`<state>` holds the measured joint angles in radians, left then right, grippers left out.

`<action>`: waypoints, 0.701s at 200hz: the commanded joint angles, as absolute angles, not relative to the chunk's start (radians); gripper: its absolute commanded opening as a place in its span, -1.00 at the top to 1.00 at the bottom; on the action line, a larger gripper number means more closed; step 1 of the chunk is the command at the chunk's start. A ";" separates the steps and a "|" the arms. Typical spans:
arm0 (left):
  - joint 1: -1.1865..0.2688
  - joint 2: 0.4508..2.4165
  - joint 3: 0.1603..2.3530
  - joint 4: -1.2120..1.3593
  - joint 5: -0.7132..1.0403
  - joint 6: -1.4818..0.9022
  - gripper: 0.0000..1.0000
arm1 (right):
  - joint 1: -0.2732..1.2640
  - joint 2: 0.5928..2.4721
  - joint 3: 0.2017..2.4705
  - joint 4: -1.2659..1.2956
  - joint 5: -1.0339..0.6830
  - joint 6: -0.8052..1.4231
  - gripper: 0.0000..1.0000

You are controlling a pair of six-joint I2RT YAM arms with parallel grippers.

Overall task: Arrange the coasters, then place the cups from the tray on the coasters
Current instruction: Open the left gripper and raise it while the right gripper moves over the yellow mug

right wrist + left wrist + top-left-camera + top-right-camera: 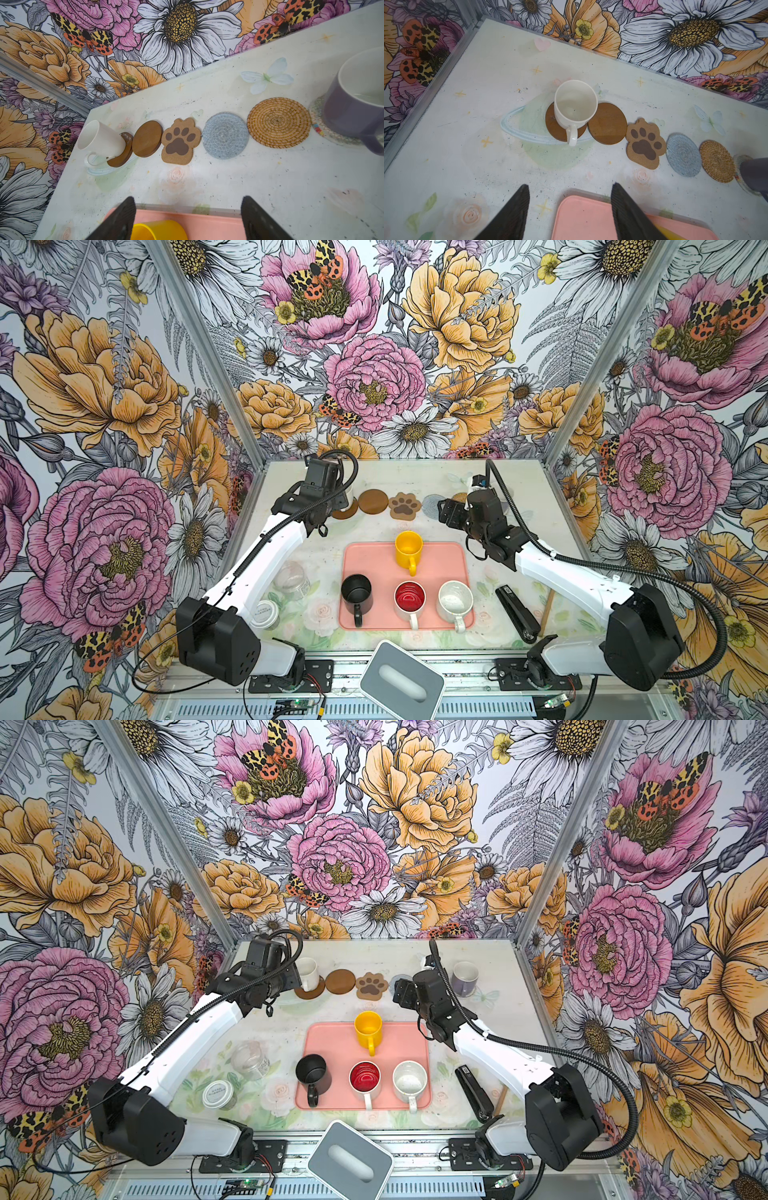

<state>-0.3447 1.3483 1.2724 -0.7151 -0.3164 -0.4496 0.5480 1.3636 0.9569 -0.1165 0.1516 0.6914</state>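
The cream-white mug (575,104) stands upright on a brown disc coaster (552,126) ahead of the left pincer (570,186), its handle toward the spread, empty jaws. The right pincer (189,198) is spread too, with the lavender mug (353,112) off to its side. Six coasters (278,122) form one row; four mugs (409,597) stand on the salmon-pink tray (365,560). Pale printed table (477,114), floral walls (374,323).

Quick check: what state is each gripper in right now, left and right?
Left gripper: open, jaws apart, holding nothing.
Right gripper: open, holding nothing.
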 commanded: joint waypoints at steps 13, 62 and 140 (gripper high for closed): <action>-0.369 1.210 1.203 -0.630 -0.339 -0.469 -0.38 | 0.604 1.403 1.048 -0.149 0.166 0.701 -0.63; -0.391 1.075 1.076 -0.570 -0.342 -0.426 -0.46 | 0.699 1.449 1.146 -0.268 0.233 0.691 -0.62; -0.365 0.992 0.960 -0.503 -0.331 -0.373 -0.51 | 0.870 1.499 1.251 -0.503 0.351 0.695 -0.62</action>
